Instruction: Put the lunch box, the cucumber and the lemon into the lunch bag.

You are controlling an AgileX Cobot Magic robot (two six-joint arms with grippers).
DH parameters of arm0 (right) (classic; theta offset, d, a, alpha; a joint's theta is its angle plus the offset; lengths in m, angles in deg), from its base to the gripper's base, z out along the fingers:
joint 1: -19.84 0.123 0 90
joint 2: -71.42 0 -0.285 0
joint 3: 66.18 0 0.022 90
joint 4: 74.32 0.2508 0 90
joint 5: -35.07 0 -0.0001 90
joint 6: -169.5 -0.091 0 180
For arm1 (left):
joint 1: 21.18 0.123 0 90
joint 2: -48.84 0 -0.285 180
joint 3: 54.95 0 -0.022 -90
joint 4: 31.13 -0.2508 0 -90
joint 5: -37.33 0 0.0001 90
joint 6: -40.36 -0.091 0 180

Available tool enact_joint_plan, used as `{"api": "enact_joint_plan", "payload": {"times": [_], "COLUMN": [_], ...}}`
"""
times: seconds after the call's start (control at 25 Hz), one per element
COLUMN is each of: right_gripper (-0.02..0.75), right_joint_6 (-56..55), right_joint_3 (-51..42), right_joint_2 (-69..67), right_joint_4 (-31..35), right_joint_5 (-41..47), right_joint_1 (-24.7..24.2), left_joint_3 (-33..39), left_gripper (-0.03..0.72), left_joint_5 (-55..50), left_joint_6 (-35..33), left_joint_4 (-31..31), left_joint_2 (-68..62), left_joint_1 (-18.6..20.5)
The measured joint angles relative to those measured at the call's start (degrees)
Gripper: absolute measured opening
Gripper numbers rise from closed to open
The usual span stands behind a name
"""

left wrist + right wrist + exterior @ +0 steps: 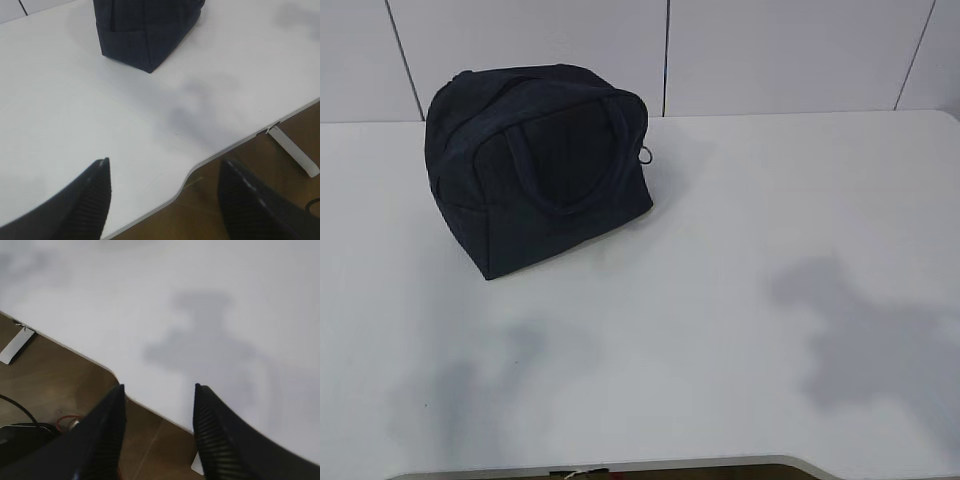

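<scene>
The dark navy lunch bag (538, 165) stands at the back left of the white table (720, 300), its looped handle hanging down over its front and a silver ring pull (646, 155) at its right end. Its lower corner also shows at the top of the left wrist view, lunch bag (147, 30). The lunch box, the cucumber and the lemon are out of view. My left gripper (165, 172) hangs open over the table's near edge, nothing between its fingers. My right gripper (159, 390) is open and empty above the same edge. Neither arm shows in the exterior view, only their shadows.
The table's near edge has a curved cut-out (192, 172). Below it lies brown floor with a white strip (17, 345) and a black cable (15, 407).
</scene>
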State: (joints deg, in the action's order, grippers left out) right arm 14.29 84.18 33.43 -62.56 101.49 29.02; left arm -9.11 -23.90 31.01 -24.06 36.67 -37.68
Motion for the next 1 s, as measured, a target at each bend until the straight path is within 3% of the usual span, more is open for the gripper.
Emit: {"api": "enact_joint_plan", "payload": {"times": [0.36,0.56,1.0], "right_gripper": [0.369,0.369,0.368], "right_joint_6": [-5.2,-9.0,-11.8], "right_joint_3": [-11.4,-15.6,-18.6], "right_joint_2": [14.7,21.8,31.1], "right_joint_4": [-0.6,-4.1,-7.3], "right_joint_5": [0.0,0.0,-0.3], "right_joint_1": [0.0,0.0,0.0], "left_joint_3": [1.1,1.3,2.1], "left_gripper": [0.482,0.475,0.473], "left_joint_5": [-0.3,-0.8,-2.1], "left_joint_6": [0.0,0.0,0.1], "left_joint_4": [0.2,0.2,0.1], "left_joint_2": [3.3,3.3,3.7], "left_joint_1": [0.0,0.0,0.0]}}
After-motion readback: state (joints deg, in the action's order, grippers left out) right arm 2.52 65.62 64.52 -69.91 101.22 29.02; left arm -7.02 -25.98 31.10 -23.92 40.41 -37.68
